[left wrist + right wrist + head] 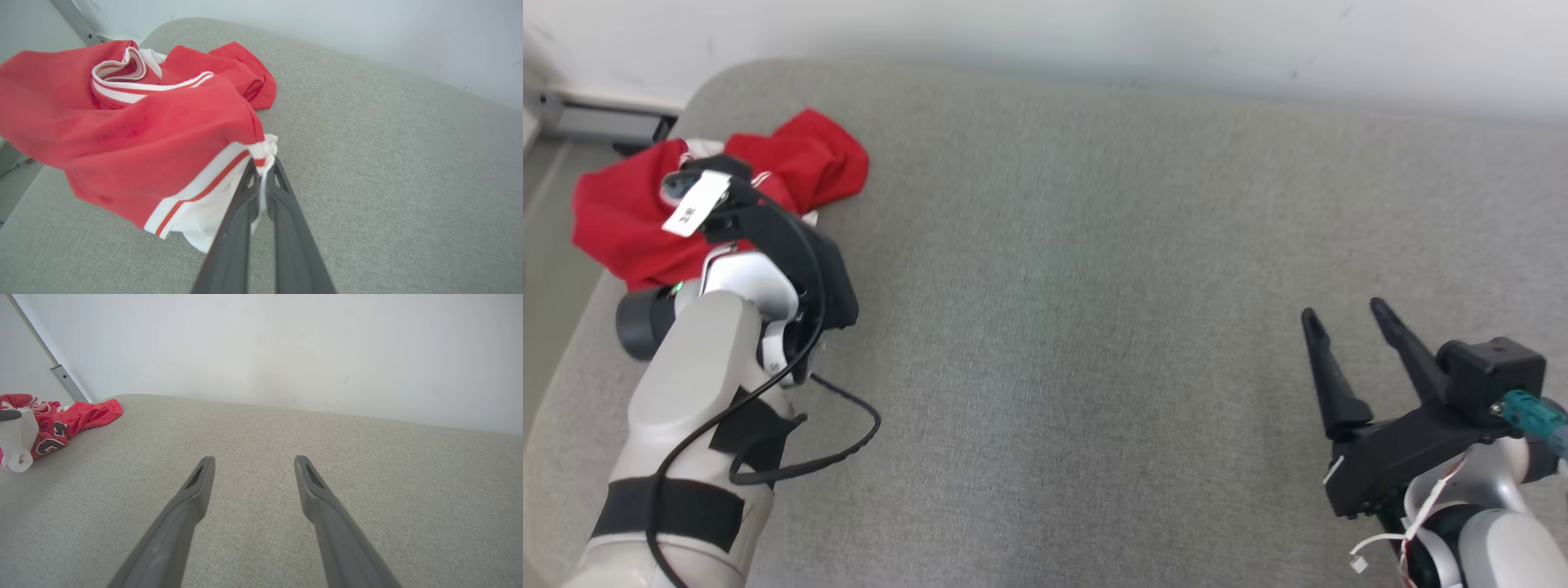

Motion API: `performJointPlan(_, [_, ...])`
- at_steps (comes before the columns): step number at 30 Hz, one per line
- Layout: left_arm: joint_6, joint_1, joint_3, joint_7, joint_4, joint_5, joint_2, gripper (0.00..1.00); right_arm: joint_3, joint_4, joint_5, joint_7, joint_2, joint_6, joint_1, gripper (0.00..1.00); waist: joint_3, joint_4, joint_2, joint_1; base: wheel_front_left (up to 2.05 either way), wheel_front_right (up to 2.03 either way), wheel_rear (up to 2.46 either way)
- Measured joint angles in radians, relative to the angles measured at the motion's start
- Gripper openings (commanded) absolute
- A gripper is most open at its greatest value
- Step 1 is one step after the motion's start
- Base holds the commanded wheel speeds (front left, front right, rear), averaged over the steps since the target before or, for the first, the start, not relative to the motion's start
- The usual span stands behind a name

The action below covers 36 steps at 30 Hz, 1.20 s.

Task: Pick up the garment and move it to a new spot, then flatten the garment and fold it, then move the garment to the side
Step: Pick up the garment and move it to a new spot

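The garment (810, 159) is a crumpled red jersey with white-and-red striped trim, lying at the far left corner of the grey padded surface (1094, 286). In the left wrist view my left gripper (264, 164) is shut on a bunched white-trimmed edge of the garment (143, 134), and the cloth rises slightly toward the pinch. In the head view the left wrist covers part of the cloth. My right gripper (1343, 310) stands open over bare surface at the near right, far from the jersey. The right wrist view shows that gripper (253, 459) holding nothing, with the garment (81, 414) at its left edge.
A pale wall (1176, 33) runs behind the surface. The surface's rounded left edge drops to the floor (543, 269), with a metal rail (596, 122) by the wall. A black cable loop (849, 441) hangs from my left forearm over the surface.
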Motion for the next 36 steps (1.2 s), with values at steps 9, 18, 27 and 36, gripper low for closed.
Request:
performJointPlan(9, [-0.077, -0.055, -0.046, -0.063, -0.001, 0.001, -0.034, 0.0, 0.047, 0.09, 0.025, -0.048, 0.041, 0.0, 0.005, 1.0, -0.137, -0.046, -0.0001, -0.0001, 0.0, 0.0, 0.0])
performJointPlan(18, [-0.156, -0.06, -0.052, -0.118, -0.09, -0.091, -0.053, 0.0, 0.069, 0.091, 0.026, -0.073, 0.05, -0.017, 0.06, 1.0, -0.218, -0.153, -0.0002, -0.0001, 0.0, 0.0, 0.0])
performJointPlan(27, [-0.158, -0.081, -0.322, -0.172, -0.365, -0.374, -0.047, 0.0, 0.092, 0.087, 0.026, -0.091, 0.057, -0.028, 0.083, 1.0, -0.261, -0.299, -0.0001, 0.0, 0.0, 0.0, 0.0])
performJointPlan(36, [-0.097, -0.096, -0.463, -0.233, -0.477, -0.559, -0.046, 0.0, 0.097, 0.085, 0.035, -0.1, 0.058, -0.037, 0.106, 1.0, -0.272, -0.435, -0.0001, 0.0001, 0.0, 0.0, 0.0])
